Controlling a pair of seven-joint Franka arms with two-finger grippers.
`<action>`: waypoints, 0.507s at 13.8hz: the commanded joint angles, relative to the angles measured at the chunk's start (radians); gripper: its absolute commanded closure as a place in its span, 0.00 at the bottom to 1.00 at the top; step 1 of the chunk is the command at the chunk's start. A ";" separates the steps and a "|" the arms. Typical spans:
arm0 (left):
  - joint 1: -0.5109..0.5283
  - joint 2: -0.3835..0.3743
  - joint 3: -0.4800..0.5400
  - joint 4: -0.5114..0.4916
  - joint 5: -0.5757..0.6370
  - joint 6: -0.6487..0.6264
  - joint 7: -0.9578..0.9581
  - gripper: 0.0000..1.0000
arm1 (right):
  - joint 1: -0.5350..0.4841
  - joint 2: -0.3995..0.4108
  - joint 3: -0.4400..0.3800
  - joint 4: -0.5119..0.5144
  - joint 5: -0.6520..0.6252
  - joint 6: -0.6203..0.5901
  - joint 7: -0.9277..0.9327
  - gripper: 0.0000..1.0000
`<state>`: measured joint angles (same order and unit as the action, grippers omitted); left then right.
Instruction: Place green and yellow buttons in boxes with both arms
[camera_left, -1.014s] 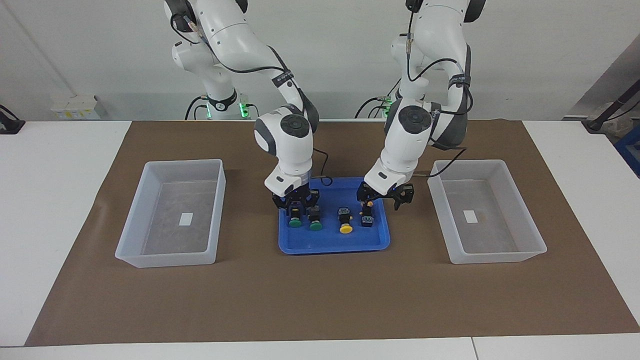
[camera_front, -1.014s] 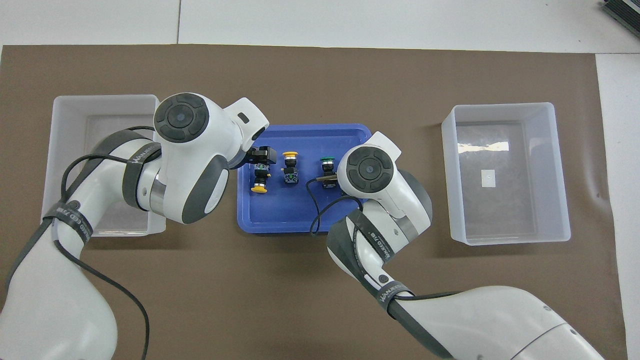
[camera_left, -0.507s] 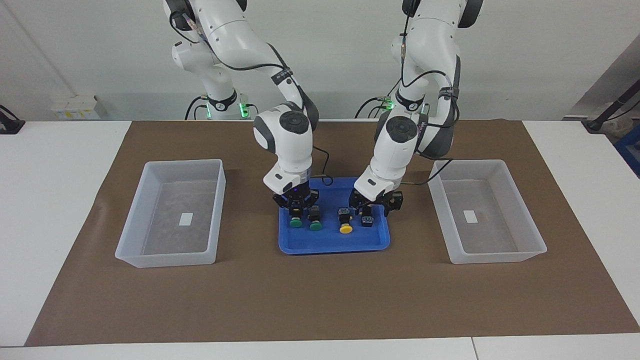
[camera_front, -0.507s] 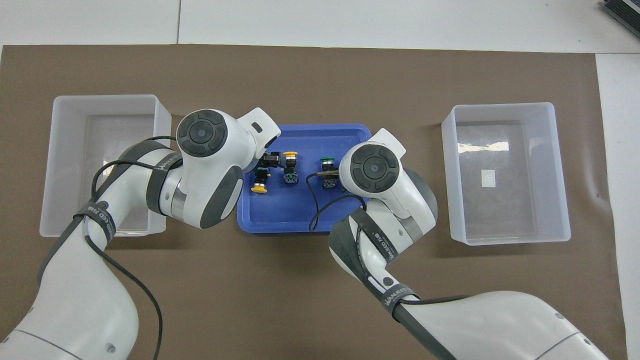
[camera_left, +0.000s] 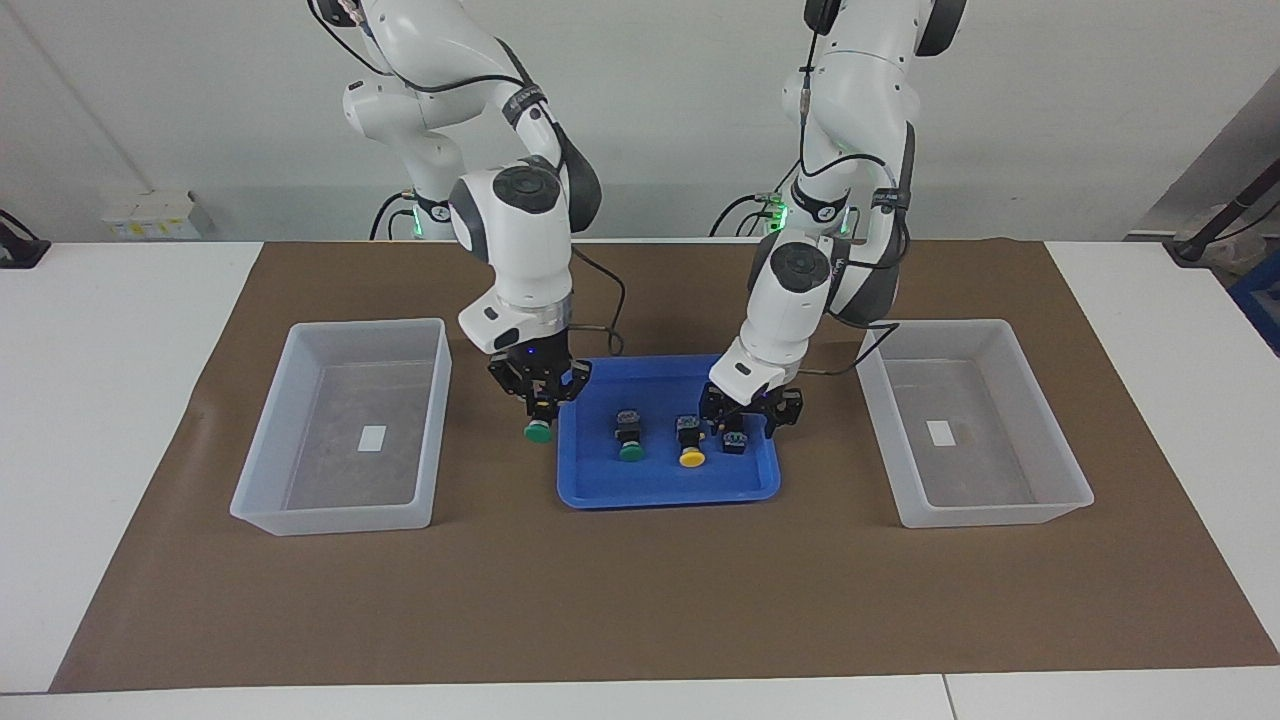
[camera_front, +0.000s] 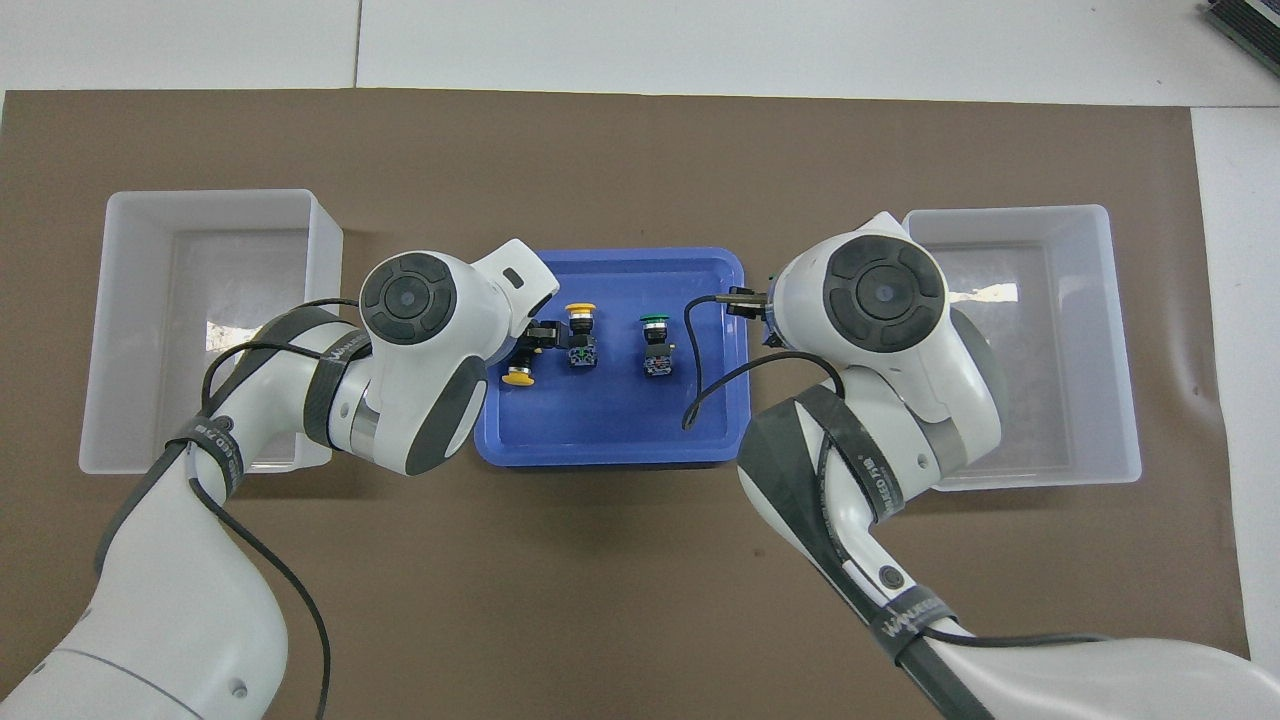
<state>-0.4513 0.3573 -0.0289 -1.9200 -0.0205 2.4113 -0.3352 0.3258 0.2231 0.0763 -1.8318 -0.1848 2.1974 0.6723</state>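
Right gripper (camera_left: 538, 400) up over the blue tray's (camera_left: 668, 490) edge, pinching a green button (camera_left: 538, 430), cap hanging down; its box (camera_left: 340, 425) just beside, toward the right arm's end; left gripper (camera_left: 750, 412) low over a yellow button (camera_left: 735, 438), fingers unreadable; other two buttons in the tray.

Open space in both boxes

Both boxes (camera_left: 340, 425) (camera_left: 975, 425) have bare floors, open from above. In the blue tray (camera_left: 668, 485), three buttons (camera_left: 630, 436) stand close together, with little room between them.
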 joint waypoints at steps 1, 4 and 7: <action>-0.029 -0.006 0.012 -0.037 -0.006 0.045 -0.005 0.10 | -0.050 -0.056 0.008 -0.039 -0.005 -0.036 -0.055 1.00; -0.043 -0.004 0.012 -0.042 -0.006 0.051 -0.013 0.13 | -0.125 -0.100 0.008 -0.073 -0.004 -0.038 -0.167 1.00; -0.044 -0.004 0.012 -0.048 -0.006 0.052 -0.013 0.17 | -0.201 -0.137 0.010 -0.090 0.011 -0.070 -0.304 1.00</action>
<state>-0.4803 0.3580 -0.0308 -1.9418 -0.0206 2.4328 -0.3390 0.1722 0.1379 0.0747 -1.8761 -0.1836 2.1507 0.4561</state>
